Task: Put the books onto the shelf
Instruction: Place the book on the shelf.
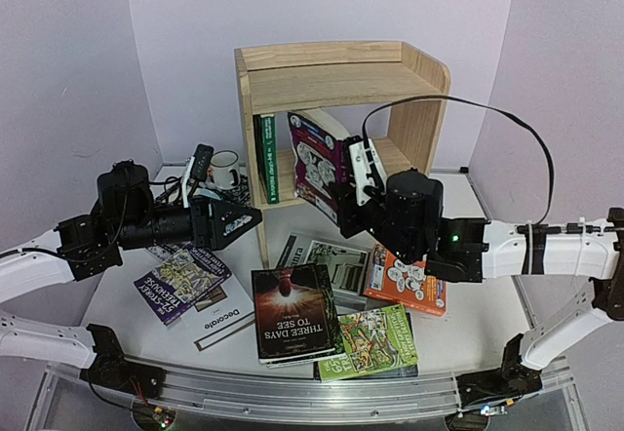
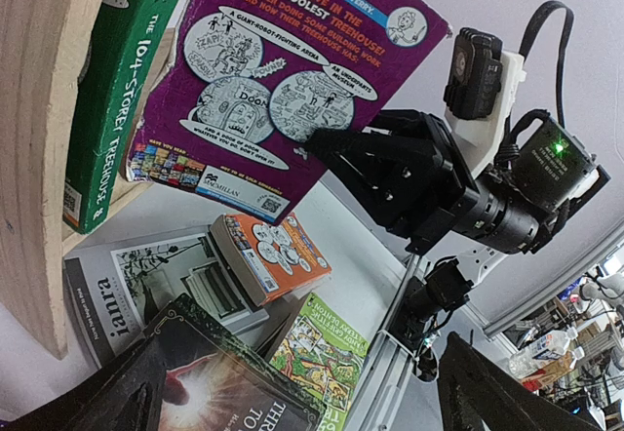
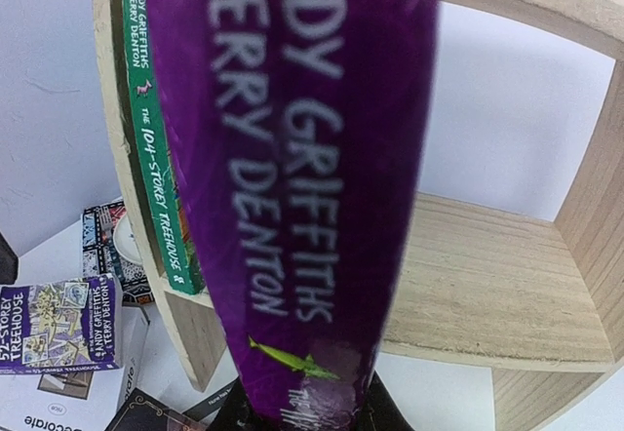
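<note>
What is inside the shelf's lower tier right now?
One green book stands upright against the left panel. The right gripper holds a purple book tilted at the opening, hiding what lies behind.

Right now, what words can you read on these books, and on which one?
"THREE DAYS TO SEE": dark book
"Decorate": white book
"ianra": grey book
"104-STOREY TREEHOUSE": green book on shelf
"ANDY GRIFFITHS", "TERRY DENTON": held purple book
"52-STOREY TREEHOUSE": lying purple book
Orange book: print too small.
</note>
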`<state>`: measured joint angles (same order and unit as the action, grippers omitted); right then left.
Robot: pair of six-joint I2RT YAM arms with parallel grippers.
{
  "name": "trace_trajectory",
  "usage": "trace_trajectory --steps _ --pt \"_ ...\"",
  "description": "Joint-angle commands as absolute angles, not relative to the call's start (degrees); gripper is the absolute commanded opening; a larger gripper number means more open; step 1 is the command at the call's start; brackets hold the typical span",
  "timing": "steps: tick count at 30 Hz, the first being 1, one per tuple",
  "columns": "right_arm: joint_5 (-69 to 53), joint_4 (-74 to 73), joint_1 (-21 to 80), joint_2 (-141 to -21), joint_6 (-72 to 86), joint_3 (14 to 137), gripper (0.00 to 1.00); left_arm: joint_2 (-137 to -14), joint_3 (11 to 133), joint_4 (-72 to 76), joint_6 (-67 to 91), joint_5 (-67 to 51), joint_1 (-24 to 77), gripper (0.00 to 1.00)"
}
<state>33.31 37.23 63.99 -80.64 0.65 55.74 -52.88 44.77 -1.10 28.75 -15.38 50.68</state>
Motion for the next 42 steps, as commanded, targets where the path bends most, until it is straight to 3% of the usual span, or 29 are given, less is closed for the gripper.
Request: trace_trajectory --steps 1,42 --pt "37.2 42.6 63.8 -81.8 1.2 61.1 0.00 -52.2 46.8 -0.8 28.6 -15.8 50.4 0.99" --pt "45.1 45.9 63.8 -108.0 -1.8 88.9 0.00 -51.7 44.4 -0.2 29.1 -16.0 50.5 0.99"
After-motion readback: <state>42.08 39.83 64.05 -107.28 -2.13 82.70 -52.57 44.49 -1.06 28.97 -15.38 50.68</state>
